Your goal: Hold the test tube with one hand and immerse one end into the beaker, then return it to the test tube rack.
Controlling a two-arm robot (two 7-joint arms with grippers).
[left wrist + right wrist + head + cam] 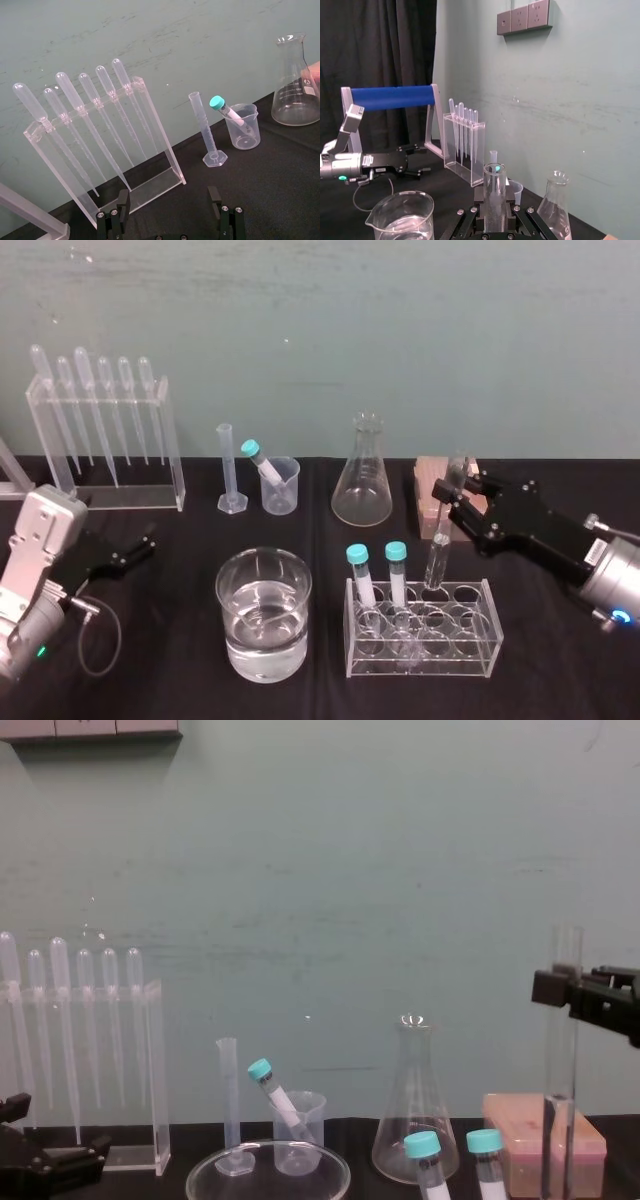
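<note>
Head view: the long slender clear glass test tube [437,560] stands nearly upright at right of centre. The right gripper [455,495] pinches it near its upper end, one finger pressed to either side. In this view the tube passes in front of the low salmon-pink rectangular box. Its lower end meets the rear row of a clear acrylic holed stand [420,655], but whether it sits inside a hole cannot be told. Two short cyan-capped tubes [397,575] stand in that stand, just left of the test tube.

The wide clear glass beaker [240,640], part-filled with clear liquid, rests on the black table [180,680] left of the stand and apart from it. A clear conical flask [362,485] stands behind, beside the pink box. Farther left are a small clear plastic beaker [284,495] holding a slanted cyan-capped tube, and a thin graduated cylinder [228,470]. A tall clear acrylic pipette stand [105,455] is at the far left.

The left gripper [138,548] lies low near the table at left, well apart from the beaker. In the left wrist view its fingers [120,215] are spread and hold nothing.
</note>
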